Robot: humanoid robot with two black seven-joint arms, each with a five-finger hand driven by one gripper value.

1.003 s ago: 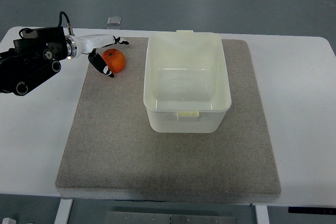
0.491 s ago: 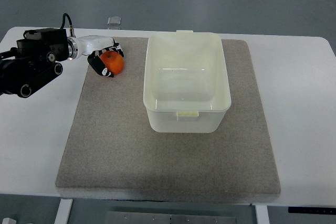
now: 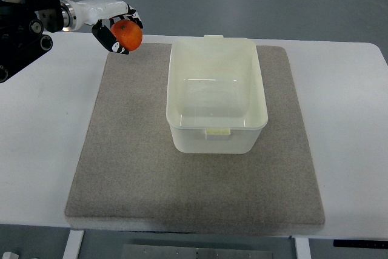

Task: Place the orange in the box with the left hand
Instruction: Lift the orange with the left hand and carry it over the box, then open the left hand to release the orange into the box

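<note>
Far left: the left arm is coming in from the left edge, a black, blocky forearm with round fittings, a cable looping off its top, and a smooth white wrist section. The left hand [image 3: 116,28] is sitting at the far-left corner of the scene, over the far edge of the table [image 3: 36,131].

The hand is wrapping its fingers [image 3: 108,40] around the orange [image 3: 127,34]; black fingers with white markings are curling under the near side and over the far side of the fruit. The orange is sitting in that grasp, clear of the mat [image 3: 133,156] (how far above it, cannot tell from this steep angle). It is round, glossy, deep orange, with a small dark dimple at its top. It is lying left of the box [image 3: 182,113], near the box's far-left corner but apart from it.

Centre: the mat is showing as a grey-brown rectangle, felt-like and matte, lying flat on the smooth white tabletop and covering most of it. The box is standing on the far half of the mat, a rectangular tub of translucent, pale yellowish-white plastic with rounded corners, a rolled rim and small tabs at its near and far ends. Its inside is showing only the bare bottom.

Right: plain white tabletop is running beyond the mat's right edge. Beyond the table the floor is showing dull grey-blue.
</note>
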